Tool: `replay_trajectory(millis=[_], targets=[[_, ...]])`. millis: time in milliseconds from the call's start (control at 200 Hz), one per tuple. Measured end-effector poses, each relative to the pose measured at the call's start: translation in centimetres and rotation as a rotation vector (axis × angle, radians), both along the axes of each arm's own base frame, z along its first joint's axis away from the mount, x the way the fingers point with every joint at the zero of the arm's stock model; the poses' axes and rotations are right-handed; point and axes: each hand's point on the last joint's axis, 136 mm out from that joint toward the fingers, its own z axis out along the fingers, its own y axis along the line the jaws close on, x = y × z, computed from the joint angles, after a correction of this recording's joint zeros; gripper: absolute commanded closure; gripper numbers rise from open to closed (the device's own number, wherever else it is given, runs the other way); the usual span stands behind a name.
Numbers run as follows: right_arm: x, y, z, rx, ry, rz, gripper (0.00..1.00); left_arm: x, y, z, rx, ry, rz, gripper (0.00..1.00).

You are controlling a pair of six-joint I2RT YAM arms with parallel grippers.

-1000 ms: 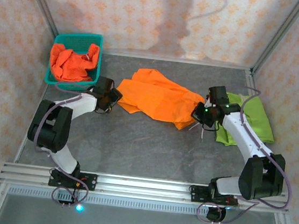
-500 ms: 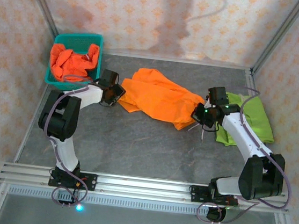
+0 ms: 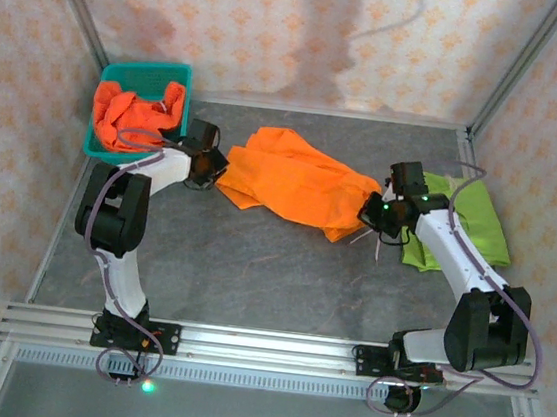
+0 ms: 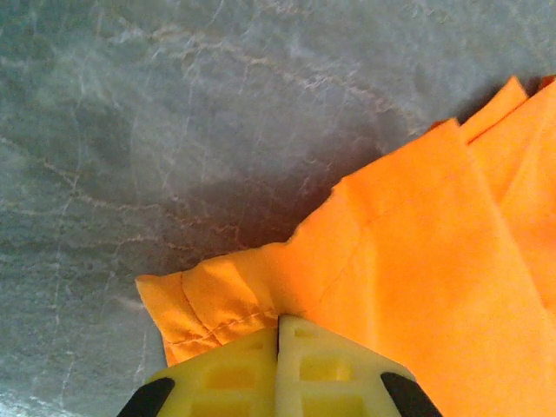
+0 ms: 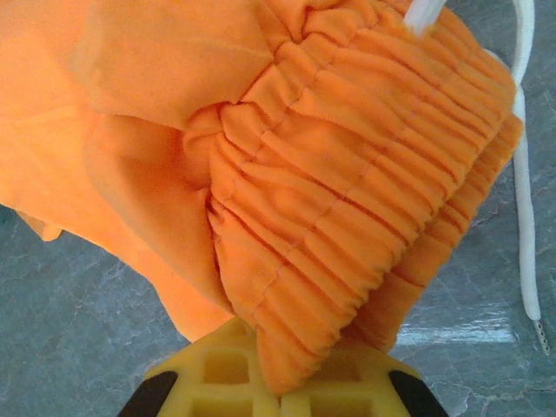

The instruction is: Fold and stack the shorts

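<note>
Mid-frame, the left gripper (image 4: 280, 325) is clenched on a hem corner of the crumpled bright orange fabric shorts (image 3: 297, 180), not yet folded. The right gripper (image 5: 280, 389) grasps their gathered waistband. At right, the lime green fabric shorts (image 3: 479, 216) look flat, probably done. Upper left, the teal plastic mesh basket (image 3: 143, 73) holds more orange shorts (image 3: 133, 119).

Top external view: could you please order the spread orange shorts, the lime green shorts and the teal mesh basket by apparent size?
1. The spread orange fabric shorts: largest.
2. Teal plastic mesh basket and lime green fabric shorts: too alike to rank; the right arm partly covers the shorts.
</note>
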Motion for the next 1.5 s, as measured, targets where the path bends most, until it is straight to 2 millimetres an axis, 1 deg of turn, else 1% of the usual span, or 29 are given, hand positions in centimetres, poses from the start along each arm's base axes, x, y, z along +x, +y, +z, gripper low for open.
replay_trajectory(millis=[75,105,120,185,205,255,295,330,410,505,601,711,816,966,1046,1141,1231,1331,1416,1501], targets=[[0.0,-0.1,0.1,-0.002,0.002,0.001,0.97,0.4,0.3,0.7,0.004,-0.014,0.0,1.0],[0.0,-0.1,0.1,-0.002,0.002,0.0,0.97,0.4,0.5,1.0,0.006,-0.017,0.0,0.92],[0.0,-0.1,0.1,-0.002,0.002,0.0,0.97,0.4,0.5,1.1,0.008,-0.018,-0.003,0.9],[0.0,-0.1,0.2,-0.001,0.0,0.0,0.97,0.2,0.7,1.8,0.012,-0.022,-0.006,0.9],[0.0,-0.1,0.2,-0.001,0.0,0.0,0.97,0.1,0.8,1.9,0.015,-0.022,-0.009,0.88],[0.0,-0.1,0.2,0.0,-0.002,-0.001,0.97,-0.1,0.8,2.4,0.018,-0.024,-0.013,0.79],[0.0,-0.1,0.3,0.0,-0.002,-0.001,0.97,-0.3,0.8,2.7,0.02,-0.03,-0.018,0.65],[0.0,-0.1,0.3,0.0,-0.002,-0.001,0.97,-0.4,0.9,3.0,0.021,-0.034,-0.02,0.58],[-0.1,-0.1,0.3,0.0,-0.003,-0.001,0.97,-1.0,0.9,3.0,0.018,-0.034,-0.022,0.5],[-0.1,-0.1,0.3,0.002,-0.002,-0.003,0.96,-2.1,0.9,1.9,0.015,-0.005,-0.027,0.48],[-0.1,0.0,0.3,0.004,-0.002,-0.002,0.96,-2.8,0.7,0.9,0.005,0.025,-0.035,0.48],[-0.1,0.0,0.6,0.007,-0.009,-0.001,0.97,-2.8,0.5,0.2,-0.001,0.039,-0.039,0.48],[-0.1,0.0,0.8,0.009,-0.015,-0.001,0.97,-2.9,0.5,-0.9,0.001,0.066,-0.039,0.48],[-0.1,0.0,0.8,0.01,-0.016,0.0,0.96,-2.6,0.2,-2.4,-0.009,0.099,-0.047,0.48],[-0.1,0.0,0.8,0.01,-0.016,0.0,0.96,-2.4,0.1,-3.1,-0.013,0.114,-0.05,0.5],[-0.1,0.0,0.8,0.01,-0.016,0.0,0.96,-2.3,0.1,-3.9,-0.011,0.136,-0.047,0.56],[-0.1,0.0,0.8,0.01,-0.016,0.0,0.96,-2.0,0.1,-3.7,-0.015,0.14,-0.043,0.68],[-0.1,0.0,0.8,0.01,-0.016,0.0,0.96,-1.4,0.0,-4.1,-0.01,0.143,-0.049,0.8],[-0.2,0.0,0.8,0.009,-0.013,0.0,0.96,-1.6,0.1,-4.0,0.0,0.159,-0.057,0.9],[-0.3,0.0,0.7,0.009,-0.01,0.0,0.96,-1.2,0.1,-3.5,0.006,0.152,-0.062,0.93]])
